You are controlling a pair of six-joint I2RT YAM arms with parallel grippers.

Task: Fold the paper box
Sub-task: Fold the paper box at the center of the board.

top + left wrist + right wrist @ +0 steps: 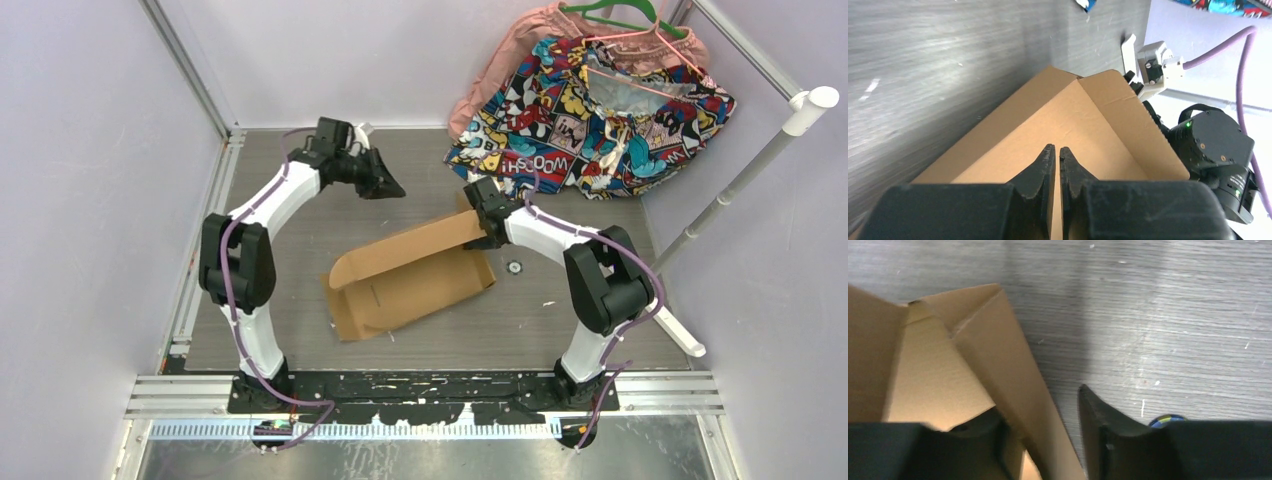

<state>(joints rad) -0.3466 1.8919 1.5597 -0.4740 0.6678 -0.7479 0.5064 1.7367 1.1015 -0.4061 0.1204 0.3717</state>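
Straddling the paper box's (420, 270) raised edge, right fingers (1098, 422) stand parted — left fingers (1044, 167) pinched together, empty, clear of it.

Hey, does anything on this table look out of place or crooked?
The paper box lies askew on the table, one long flap raised at a slant. A comic-print cloth sits crumpled at the far right corner.

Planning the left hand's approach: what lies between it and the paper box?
Only bare grey table. The top view shows the left hand hovering apart from the paper box, with nothing lying between them.
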